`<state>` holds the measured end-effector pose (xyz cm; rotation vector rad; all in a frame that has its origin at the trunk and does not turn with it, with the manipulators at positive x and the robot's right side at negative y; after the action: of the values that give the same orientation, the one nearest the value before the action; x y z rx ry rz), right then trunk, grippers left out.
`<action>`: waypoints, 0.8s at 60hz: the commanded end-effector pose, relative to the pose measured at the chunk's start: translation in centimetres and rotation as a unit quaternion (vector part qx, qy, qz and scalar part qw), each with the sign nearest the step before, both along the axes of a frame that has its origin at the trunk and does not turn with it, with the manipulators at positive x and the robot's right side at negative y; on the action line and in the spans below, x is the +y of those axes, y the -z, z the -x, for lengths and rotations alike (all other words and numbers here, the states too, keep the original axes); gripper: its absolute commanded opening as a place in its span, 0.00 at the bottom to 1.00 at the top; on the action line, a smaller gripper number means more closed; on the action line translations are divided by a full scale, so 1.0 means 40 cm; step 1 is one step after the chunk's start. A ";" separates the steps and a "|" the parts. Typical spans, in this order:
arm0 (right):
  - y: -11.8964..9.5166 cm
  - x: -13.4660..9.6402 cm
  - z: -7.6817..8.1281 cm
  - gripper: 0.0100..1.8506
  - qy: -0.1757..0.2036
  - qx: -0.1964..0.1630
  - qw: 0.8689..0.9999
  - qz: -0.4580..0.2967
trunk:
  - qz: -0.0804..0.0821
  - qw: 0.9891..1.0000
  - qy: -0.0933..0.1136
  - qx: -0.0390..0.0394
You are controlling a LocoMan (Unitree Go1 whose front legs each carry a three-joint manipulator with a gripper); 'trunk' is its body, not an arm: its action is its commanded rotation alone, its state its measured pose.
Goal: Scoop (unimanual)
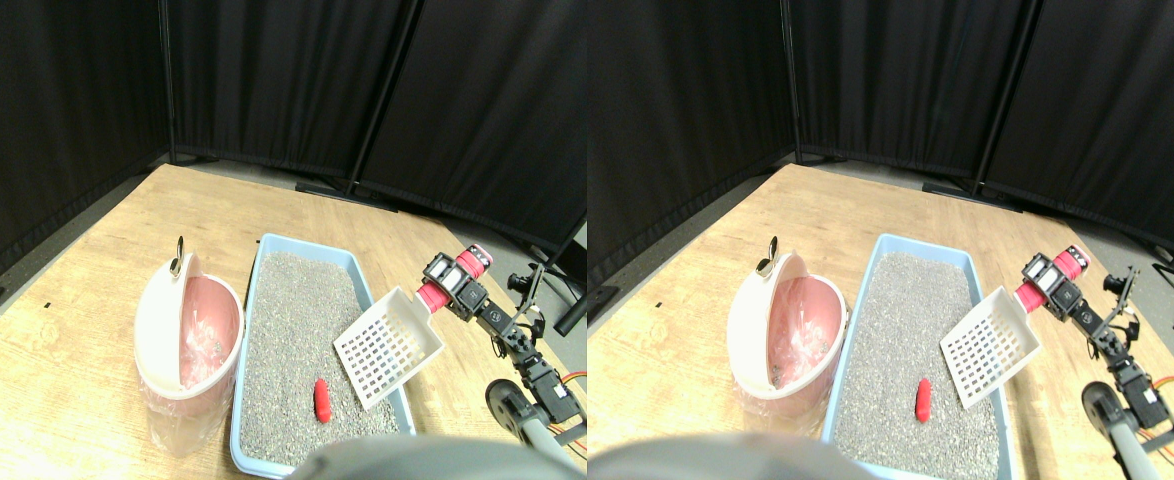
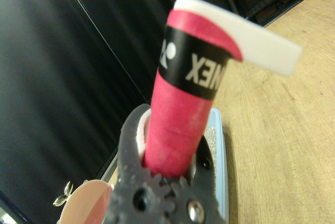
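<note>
Nearest the robot, the red piece point(image 1: 322, 400) lay on the gravel in the blue tray point(image 1: 247, 420), unscooped. Just beyond, the white slotted scoop point(image 1: 387, 345) hung empty above the tray's right side, its red-wrapped handle point(image 2: 178, 124) clamped between the jaws of the right gripper point(image 1: 452, 285). Left of the tray, the pink bin point(image 1: 192, 340) stood open. Judging by this, scooping and dumping both remained.

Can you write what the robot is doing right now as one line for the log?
right gripper: shut on scoop handle | white scoop: raised over litter tray | red piece: lying in litter | pink bin: beside tray
</note>
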<state>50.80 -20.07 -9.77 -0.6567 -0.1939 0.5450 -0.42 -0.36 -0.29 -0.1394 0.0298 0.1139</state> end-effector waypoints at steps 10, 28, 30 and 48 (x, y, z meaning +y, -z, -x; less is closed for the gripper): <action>0.010 0.010 0.012 0.02 -0.037 -0.010 0.999 -0.002 | 0.010 1.000 -0.011 0.016; -0.008 0.034 0.021 0.02 -0.073 -0.020 0.997 0.029 | 0.011 1.000 -0.009 0.018; -0.013 0.038 0.023 0.02 -0.073 -0.021 0.997 0.032 | 0.011 1.000 -0.008 0.018; -0.033 0.063 0.024 0.02 -0.047 -0.031 0.997 0.058 | 0.013 1.000 -0.008 0.019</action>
<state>50.00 -18.03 -9.08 -0.7445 -0.2017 0.6366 -0.45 -0.43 -0.38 -0.1417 0.0441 0.1156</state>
